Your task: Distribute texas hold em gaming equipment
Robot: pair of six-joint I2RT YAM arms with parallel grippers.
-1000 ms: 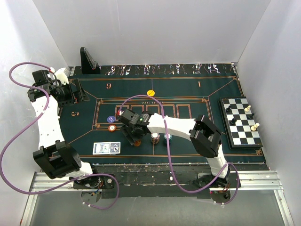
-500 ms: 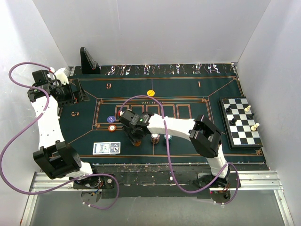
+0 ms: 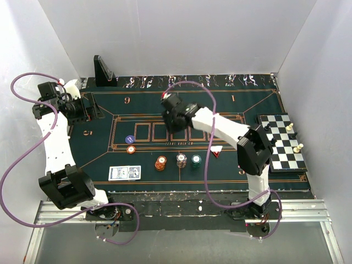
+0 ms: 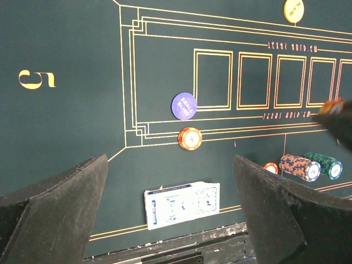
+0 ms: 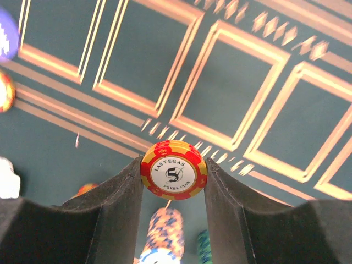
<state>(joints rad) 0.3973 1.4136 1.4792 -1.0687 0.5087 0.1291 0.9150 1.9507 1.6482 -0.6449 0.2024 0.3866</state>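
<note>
My right gripper [image 3: 172, 116] hangs above the middle of the green poker mat [image 3: 148, 104], shut on a red-and-yellow "5" chip [image 5: 174, 168] held on edge between its fingers. Below it stand an orange chip stack [image 3: 160, 163], a white-pink stack [image 3: 181, 160] and a teal stack [image 3: 196, 161]. A blue chip [image 3: 130, 139] and an orange chip [image 3: 131, 149] lie to the left. A deck of blue-backed cards [image 3: 124, 173] lies near the front edge and shows under my left gripper [image 4: 169, 159], which is open and empty, held high at the far left [image 3: 82, 110]. A yellow chip [image 4: 293, 10] lies at the far centre.
A chessboard with pieces [image 3: 281, 142] sits at the right edge of the mat. A black wedge stand [image 3: 104, 71] stands at the back left. A small red triangular piece [image 3: 215, 152] lies right of the chip stacks. White walls close in three sides.
My right gripper has risen from the orange stack near the front and swung back toward the far centre, carrying the red-and-yellow chip. The left arm has not moved.
</note>
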